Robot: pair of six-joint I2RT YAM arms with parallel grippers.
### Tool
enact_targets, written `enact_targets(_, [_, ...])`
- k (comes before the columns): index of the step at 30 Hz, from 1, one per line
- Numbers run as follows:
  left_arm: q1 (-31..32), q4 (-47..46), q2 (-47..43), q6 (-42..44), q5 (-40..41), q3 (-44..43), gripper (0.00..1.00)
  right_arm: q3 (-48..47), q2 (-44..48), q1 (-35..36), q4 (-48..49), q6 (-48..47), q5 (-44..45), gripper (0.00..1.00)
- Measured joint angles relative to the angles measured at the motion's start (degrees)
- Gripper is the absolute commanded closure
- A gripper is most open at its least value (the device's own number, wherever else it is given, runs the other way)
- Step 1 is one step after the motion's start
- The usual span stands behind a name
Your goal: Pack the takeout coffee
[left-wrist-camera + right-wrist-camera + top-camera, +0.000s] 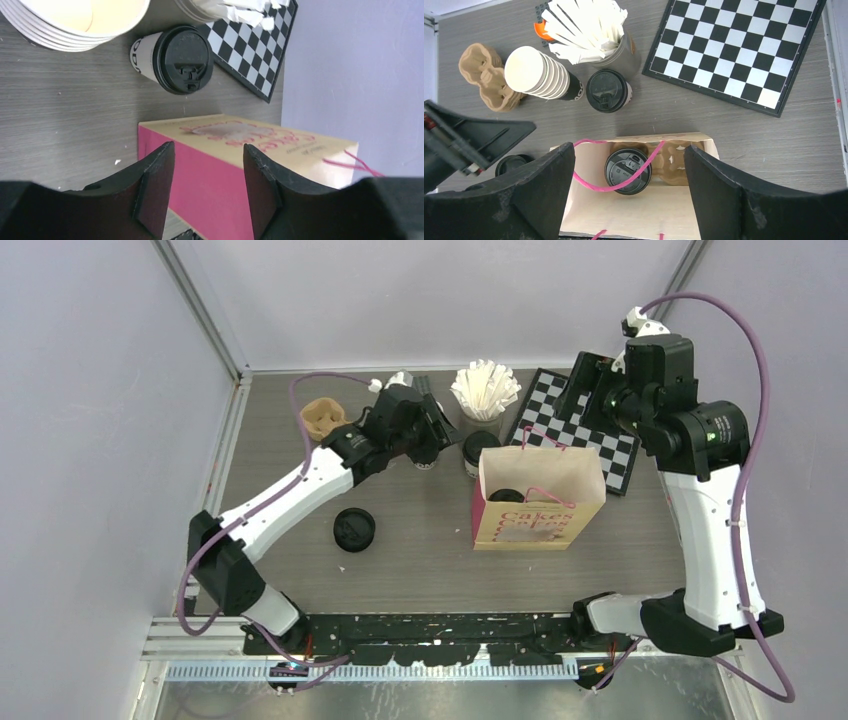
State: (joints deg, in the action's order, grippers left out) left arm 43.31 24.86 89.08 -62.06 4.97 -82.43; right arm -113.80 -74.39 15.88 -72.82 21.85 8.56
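One takeout coffee point(628, 171), a cream cup with a black lid, stands inside the open paper bag point(634, 215), in a brown carrier point(674, 162), with a pink handle looped across it. A second takeout coffee point(182, 59) stands on the table behind the bag point(540, 510), also seen as the lidded cup point(480, 445) from above. My left gripper point(208, 146) is open and empty, raised beside the bag's pink side point(210, 195), left of the cup. My right gripper point(629, 150) is open and empty, high above the bag, its fingers point(583, 388) over the chessboard.
A stack of lidless cream cups point(536, 72) lies next to the second coffee. A holder of white stirrers point(485, 390), a chessboard point(585, 435), spare brown carriers point(323, 418) and a loose black lid point(354, 529) are on the table. Walls close in on both sides.
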Motion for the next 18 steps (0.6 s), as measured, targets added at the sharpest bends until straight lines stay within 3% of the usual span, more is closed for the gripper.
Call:
enact_targets(10, [1.51,13.66,-3.8,7.3,-9.35,-10.82,0.48,3.63,3.76,0.0,-0.04,0.24,1.86,0.16])
enact_targets(18, [6.47,20.39,2.75,10.47,-14.12,-18.6,0.48,8.0,7.87,0.0,-0.07,0.26,1.84,0.16])
